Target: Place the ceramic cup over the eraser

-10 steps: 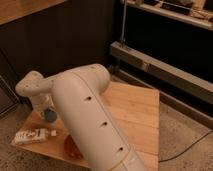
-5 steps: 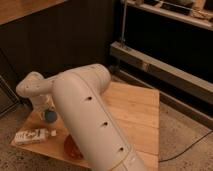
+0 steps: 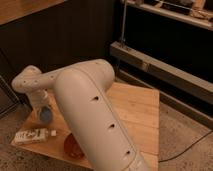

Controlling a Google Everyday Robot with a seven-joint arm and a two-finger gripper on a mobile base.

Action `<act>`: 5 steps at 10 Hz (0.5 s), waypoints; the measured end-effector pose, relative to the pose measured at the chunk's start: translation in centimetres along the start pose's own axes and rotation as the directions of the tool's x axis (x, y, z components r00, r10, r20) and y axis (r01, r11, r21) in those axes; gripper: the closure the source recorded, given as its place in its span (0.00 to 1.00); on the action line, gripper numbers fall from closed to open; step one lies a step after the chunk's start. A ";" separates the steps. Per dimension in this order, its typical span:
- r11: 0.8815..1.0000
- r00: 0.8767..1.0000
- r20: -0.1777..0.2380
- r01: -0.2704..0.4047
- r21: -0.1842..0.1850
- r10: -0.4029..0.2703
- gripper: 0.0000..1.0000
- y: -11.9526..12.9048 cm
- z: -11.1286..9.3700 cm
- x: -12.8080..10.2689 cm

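The robot's white arm fills the middle of the view, rising from the bottom edge and bending at a rounded joint on the left. From that joint the gripper hangs down over the left end of the wooden table. Whether the gripper is open or closed cannot be told, as its lower end merges with what lies under it.

The ceramic cup, small and light blue, sits right at the gripper's tip, just below it and slightly to the right. It seems to touch the gripper, though whether it is held or simply stands on the table is unclear.

Nearer the camera than the gripper, apart from the cup, a white oblong item lies flat by the table's front edge; it may be the eraser. To the right of this item, below the gripper and cup, a red-brown bowl shows partly from behind the arm.

Well beyond the gripper to the right, a dark metal rack stands behind the table, and a thin cable runs across the floor.
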 end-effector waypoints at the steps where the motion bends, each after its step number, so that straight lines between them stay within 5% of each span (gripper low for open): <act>1: 1.000 1.000 0.005 -0.002 0.009 0.002 1.00 0.0 -0.9 0.1; 5: 0.997 0.999 0.032 -0.019 0.069 0.017 1.00 -0.8 -4.2 0.0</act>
